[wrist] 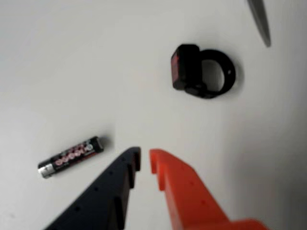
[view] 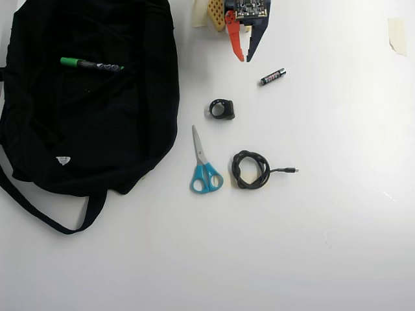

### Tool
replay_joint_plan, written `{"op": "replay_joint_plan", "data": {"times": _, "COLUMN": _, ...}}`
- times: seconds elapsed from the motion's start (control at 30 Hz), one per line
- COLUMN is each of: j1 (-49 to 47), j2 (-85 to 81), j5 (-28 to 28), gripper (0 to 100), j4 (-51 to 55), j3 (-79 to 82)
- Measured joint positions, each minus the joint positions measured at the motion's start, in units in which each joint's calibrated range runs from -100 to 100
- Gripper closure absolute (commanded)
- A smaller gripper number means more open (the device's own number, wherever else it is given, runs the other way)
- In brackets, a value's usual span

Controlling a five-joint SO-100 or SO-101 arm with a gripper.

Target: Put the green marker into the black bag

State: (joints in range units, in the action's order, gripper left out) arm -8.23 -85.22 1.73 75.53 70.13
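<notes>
1. From my remote seat, the claw (wrist: 145, 160) sits nearest the wrist camera, its dark and orange jaws a narrow gap apart, holding nothing and touching nothing.
2. In the wrist view a small battery (wrist: 71, 157) lies at about nine o'clock from the tips, close by, and a black ring-shaped clip (wrist: 201, 72) sits farther off at about one o'clock.
3. In the overhead view the claw (view: 244, 57) hangs at the top edge, pointing down toward six o'clock, with the scissors (view: 204, 165) and the coiled cable (view: 250, 170) well beyond it on the white worktop (view: 337, 227).
4. The green marker (view: 91, 64) lies well apart from the claw, at about nine o'clock, its long axis running nearly nine-to-three with the green cap at the nine o'clock end.
5. It rests on the black bag (view: 84, 129), on the upper fabric; I cannot tell whether it is inside or merely on top.
6. I judge the next move turns on that sideways reach.
</notes>
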Motion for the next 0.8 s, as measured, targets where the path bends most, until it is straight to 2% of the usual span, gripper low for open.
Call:
{"op": "replay_joint_plan", "data": {"times": 0.4, "j1": -1.76, "j2": -12.7, "j5": 0.0, "gripper": 98, "j4": 0.0, "j3": 9.83}}
{"op": "replay_joint_plan", "data": {"times": 0.8, "j1": -1.98, "j2": -13.37, "j5": 0.1, "gripper": 98, "j4": -7.13, "j3": 18.87}}
